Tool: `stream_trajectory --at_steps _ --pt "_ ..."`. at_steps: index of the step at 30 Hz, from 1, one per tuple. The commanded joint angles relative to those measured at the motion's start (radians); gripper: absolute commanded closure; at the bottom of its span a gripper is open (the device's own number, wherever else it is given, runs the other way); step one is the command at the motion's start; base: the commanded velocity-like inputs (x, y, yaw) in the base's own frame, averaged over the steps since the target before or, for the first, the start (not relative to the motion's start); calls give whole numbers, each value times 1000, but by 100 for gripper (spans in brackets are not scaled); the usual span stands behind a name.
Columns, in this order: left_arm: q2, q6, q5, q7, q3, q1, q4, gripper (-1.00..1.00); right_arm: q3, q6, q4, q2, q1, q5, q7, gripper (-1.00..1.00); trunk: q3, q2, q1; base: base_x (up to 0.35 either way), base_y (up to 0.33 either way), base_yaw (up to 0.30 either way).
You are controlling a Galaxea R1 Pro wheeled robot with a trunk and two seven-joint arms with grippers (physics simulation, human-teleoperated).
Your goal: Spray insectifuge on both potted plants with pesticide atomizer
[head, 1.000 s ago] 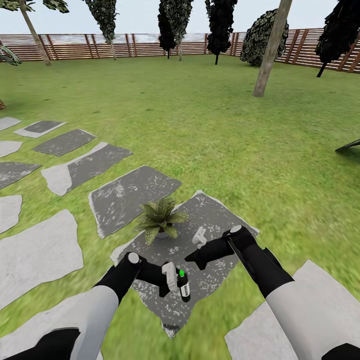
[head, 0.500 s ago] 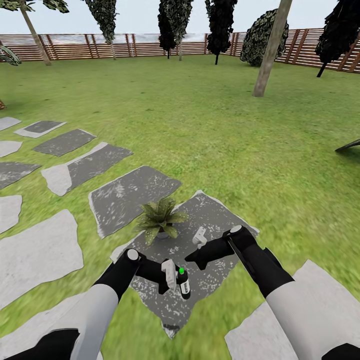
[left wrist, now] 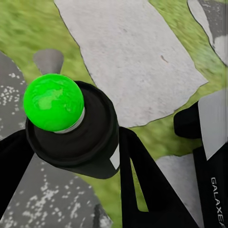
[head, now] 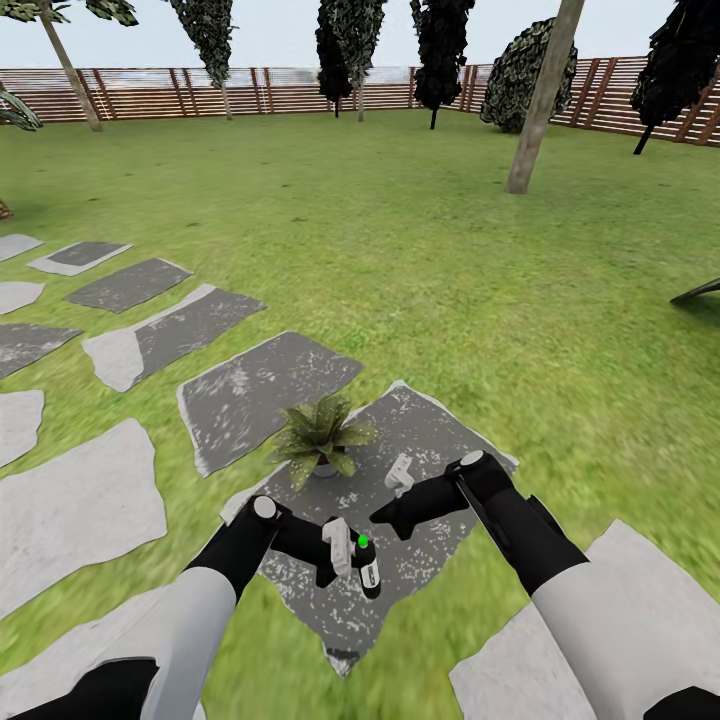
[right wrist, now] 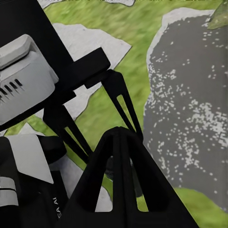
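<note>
My left gripper [head: 352,560] is shut on the pesticide atomizer [head: 367,572], a slim black bottle with a green dot on top, held upright over a speckled grey stepping stone [head: 440,420]. In the left wrist view the atomizer [left wrist: 71,137] sits between the two black fingers [left wrist: 142,180], green ball uppermost. A potted plant [head: 320,435] with pointed green leaves stands on the same stone, a short way ahead of the bottle. Just right of the atomizer my right gripper [head: 382,517] points left with its jaws together and nothing in them. The right gripper [right wrist: 118,135] looks shut in its wrist view.
Grey stepping stones [head: 230,395] run off to the left across the lawn. A pale tree trunk [head: 540,100] stands ahead on the right, with dark trees and a brown slatted fence [head: 150,95] behind. A dark leaf tip [head: 698,291] pokes in at the right edge.
My left arm has carried the atomizer slightly forward, toward the potted plant. The right arm and the plant have stayed put.
</note>
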Motion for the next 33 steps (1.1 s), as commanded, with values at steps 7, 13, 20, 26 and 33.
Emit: stream_trajectory --at_steps 7,13,20,26,33 --pt "-2 -12 -11 -30 8 -1 -1 100 1 5 -2 1 -1 7 5 100 -1 0 0 0 0 0" --pt "-3 -12 -11 -50 8 -1 -56 100 1 5 -2 1 -1 7 5 100 -1 0 0 0 0 0" --pt "-3 -13 -11 -98 8 -1 -114 100 2 5 -2 1 -1 7 5 100 -1 0 0 0 0 0" --pt "-4 -13 -11 -98 8 -1 -114 100 2 5 -2 1 -1 7 5 100 -1 0 0 0 0 0" --pt "-13 -13 -11 -97 7 -1 -114 100 2 5 -2 1 -1 7 5 100 -1 0 0 0 0 0"
